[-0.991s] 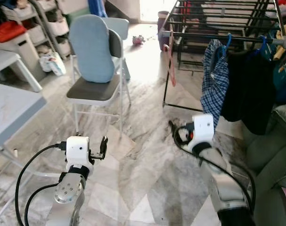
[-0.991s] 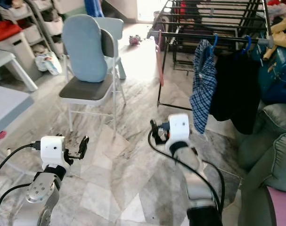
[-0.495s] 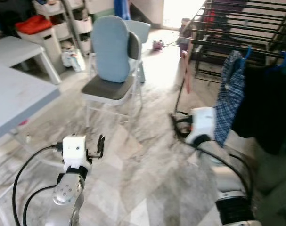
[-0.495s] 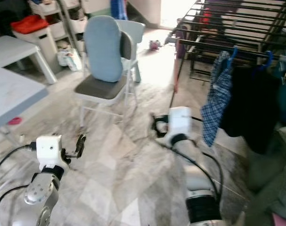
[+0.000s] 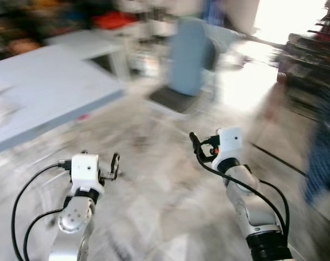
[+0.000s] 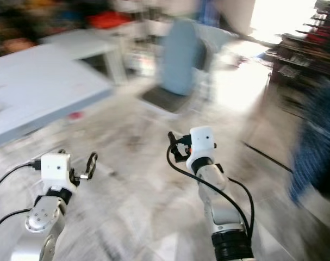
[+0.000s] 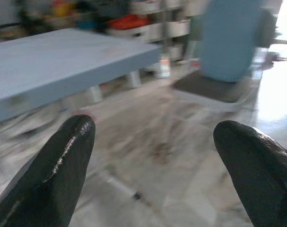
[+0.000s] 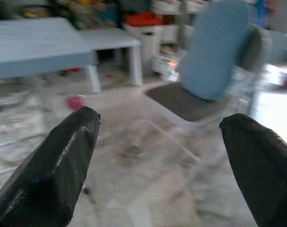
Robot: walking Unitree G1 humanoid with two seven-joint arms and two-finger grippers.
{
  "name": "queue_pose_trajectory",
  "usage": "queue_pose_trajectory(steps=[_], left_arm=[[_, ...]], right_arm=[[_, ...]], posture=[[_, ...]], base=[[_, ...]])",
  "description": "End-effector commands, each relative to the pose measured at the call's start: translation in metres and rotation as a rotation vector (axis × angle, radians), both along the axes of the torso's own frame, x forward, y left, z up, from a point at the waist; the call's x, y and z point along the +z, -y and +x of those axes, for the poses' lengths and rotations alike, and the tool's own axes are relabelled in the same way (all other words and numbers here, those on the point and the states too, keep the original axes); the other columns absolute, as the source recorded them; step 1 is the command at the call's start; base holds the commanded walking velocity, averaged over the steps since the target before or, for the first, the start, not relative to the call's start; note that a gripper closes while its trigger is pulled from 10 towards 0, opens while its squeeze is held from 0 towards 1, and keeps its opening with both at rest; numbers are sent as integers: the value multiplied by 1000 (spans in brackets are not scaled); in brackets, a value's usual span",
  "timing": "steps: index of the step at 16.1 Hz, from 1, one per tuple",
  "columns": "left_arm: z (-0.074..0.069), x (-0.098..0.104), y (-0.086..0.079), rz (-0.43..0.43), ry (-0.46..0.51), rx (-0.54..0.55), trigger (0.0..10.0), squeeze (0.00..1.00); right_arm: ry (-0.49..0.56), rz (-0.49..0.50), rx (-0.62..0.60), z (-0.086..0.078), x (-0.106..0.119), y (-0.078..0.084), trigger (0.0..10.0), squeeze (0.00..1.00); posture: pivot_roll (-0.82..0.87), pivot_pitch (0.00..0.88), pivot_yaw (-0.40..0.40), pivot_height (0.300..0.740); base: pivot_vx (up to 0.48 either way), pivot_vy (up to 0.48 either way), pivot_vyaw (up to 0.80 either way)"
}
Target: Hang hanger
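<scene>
Everything's smeared, so the robot looks mid-turn. The left gripper (image 7: pixel 152 156) and right gripper (image 8: pixel 157 156) are both spread wide with nothing in them, held out over the marble floor (image 5: pixel 154 201) short of the blue chair (image 5: pixel 189 62). I can't spot a hanger anywhere. The grey table (image 5: pixel 45 92) sits left of the chair. My worry: swinging this fast, an arm could clip the chair or table.

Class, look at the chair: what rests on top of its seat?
A light blue cushion stands upright on the chair, leaning against the backrest. The seat part behind the cushion is covered, and the views are blurred.
</scene>
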State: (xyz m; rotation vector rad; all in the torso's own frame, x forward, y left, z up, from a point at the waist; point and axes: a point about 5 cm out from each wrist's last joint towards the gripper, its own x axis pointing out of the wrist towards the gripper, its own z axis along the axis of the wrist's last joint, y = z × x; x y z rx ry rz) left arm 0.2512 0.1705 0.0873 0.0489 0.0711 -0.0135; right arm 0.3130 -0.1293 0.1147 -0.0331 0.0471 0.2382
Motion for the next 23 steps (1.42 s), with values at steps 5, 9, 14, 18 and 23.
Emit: queue_pose_trajectory(steps=[5,9,14,18,23], left_arm=[[-2,1,3,-33,-8,-8,10000,0],[-4,-2,7,-36,-18,-16,10000,0],[-1,-2,10,-38,-26,-18,10000,0],[1,-3,9,-31,-33,-10,10000,0],[2,-4,8,-25,-31,10,10000,0]], right_arm=[[-1,20,0,2,3,3,10000,0],[0,33,9,0,4,4,10000,0],[-1,40,9,-1,5,5,10000,0],[-2,46,10,-1,6,5,10000,0],[5,49,24,-2,7,4,10000,0]], posture=[[-54,0,21,736],[-61,0,20,736],[-65,0,23,736],[-70,0,26,736],[-69,0,25,736]], base=[[0,0,480],[0,309,0],[0,480,0],[0,480,0],[0,480,0]])
